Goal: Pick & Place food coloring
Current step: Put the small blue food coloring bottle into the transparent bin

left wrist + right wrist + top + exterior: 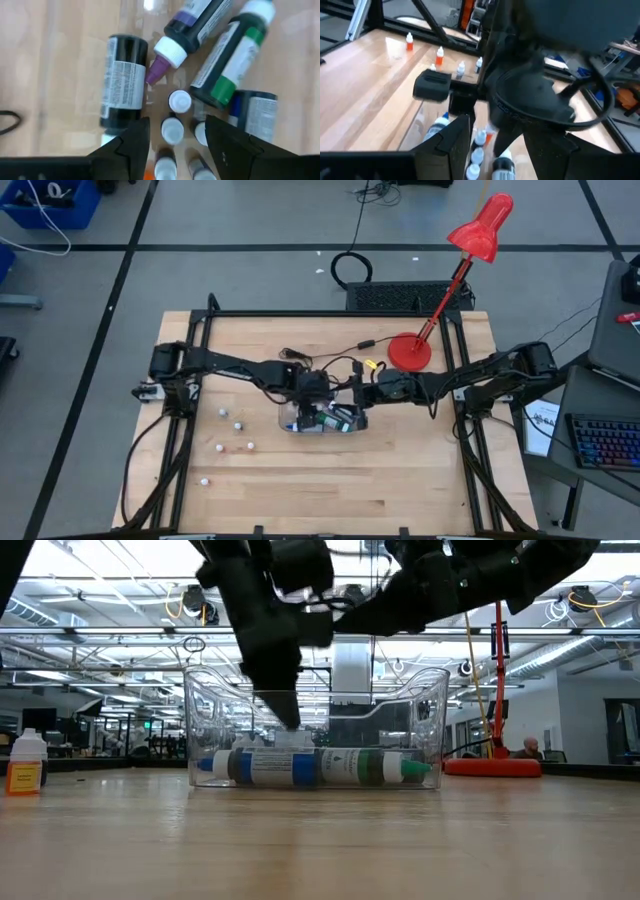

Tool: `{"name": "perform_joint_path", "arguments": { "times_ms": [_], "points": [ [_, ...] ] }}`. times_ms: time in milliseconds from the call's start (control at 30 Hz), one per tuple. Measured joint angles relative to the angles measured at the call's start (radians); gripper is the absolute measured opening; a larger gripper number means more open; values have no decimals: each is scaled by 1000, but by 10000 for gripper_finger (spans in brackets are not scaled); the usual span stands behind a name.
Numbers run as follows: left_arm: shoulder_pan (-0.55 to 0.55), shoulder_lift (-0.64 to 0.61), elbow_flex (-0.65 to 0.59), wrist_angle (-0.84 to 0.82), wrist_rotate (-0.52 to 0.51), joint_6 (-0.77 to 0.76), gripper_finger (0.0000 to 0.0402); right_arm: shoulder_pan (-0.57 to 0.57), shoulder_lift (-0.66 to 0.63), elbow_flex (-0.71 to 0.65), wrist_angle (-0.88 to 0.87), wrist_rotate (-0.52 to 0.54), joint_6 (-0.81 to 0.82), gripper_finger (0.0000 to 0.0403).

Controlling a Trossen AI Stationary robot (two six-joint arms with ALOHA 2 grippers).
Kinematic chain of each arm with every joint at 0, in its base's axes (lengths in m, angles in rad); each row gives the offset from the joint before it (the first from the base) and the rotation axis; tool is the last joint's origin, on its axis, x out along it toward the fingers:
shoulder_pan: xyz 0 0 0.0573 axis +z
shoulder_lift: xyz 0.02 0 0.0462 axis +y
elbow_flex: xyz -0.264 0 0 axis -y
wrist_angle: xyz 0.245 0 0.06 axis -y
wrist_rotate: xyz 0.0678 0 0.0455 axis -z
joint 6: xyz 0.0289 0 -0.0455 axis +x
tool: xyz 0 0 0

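Note:
A clear plastic tub (290, 420) stands at the table's middle. Inside it several large bottles lie on their sides: black (122, 77), purple (192, 25), green (232, 55). Among them are several food coloring bottles (172, 131), their white caps toward the camera. More food coloring bottles (238, 426) stand upright on the table left of the tub. My left gripper (176, 124) reaches down into the tub, open, a finger on either side of the small bottles. My right gripper (495, 132) hovers open by the tub's right end, nearly level, facing the left arm.
A red desk lamp (410, 352) stands at the back right, and a black cable (340, 350) runs across the boards behind the tub. One small orange-labelled bottle (27, 760) stands far left in the low view. Bare wood lies toward the near edge.

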Motion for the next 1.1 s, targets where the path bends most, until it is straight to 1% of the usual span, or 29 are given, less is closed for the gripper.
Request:
{"name": "perform_joint_path", "arguments": {
  "times_ms": [67, 133, 233, 333, 433, 567, 733, 833, 967, 1100],
  "points": [
    [0, -46, 2, -15, -7, 3, 194, 0, 2, 2, -9, -2, 0, 170],
    [0, -101, 5, -65, -11, 3, 194, 0, 5, -2, -23, -3, 0, 169],
    [-8, -182, 5, -196, 13, -24, 195, 0, 4, -1, -17, -3, -1, 169],
    [-42, -258, 4, -377, 48, -78, 195, 0, 4, -1, -28, -3, -1, 168],
    [-96, -316, -17, -545, 4, -229, 195, 0, 4, -1, -39, -3, 1, 167],
    [-172, -381, -88, -647, -114, -502, 195, 0, 4, -2, -48, -3, 1, 169],
    [-235, -448, -230, -654, -174, -833, 195, 0, 4, -2, -50, -3, 1, 167],
    [-239, -494, -347, -648, -150, -976, 195, 0, 4, -2, -49, -3, 1, 168],
    [-224, -564, -489, -643, -109, -1121, 195, 0, 4, -2, -56, -3, 0, 171],
    [-223, -666, -579, -590, -90, -1163, 195, 0, 4, -2, -56, -3, 0, 169]
  ]
}}
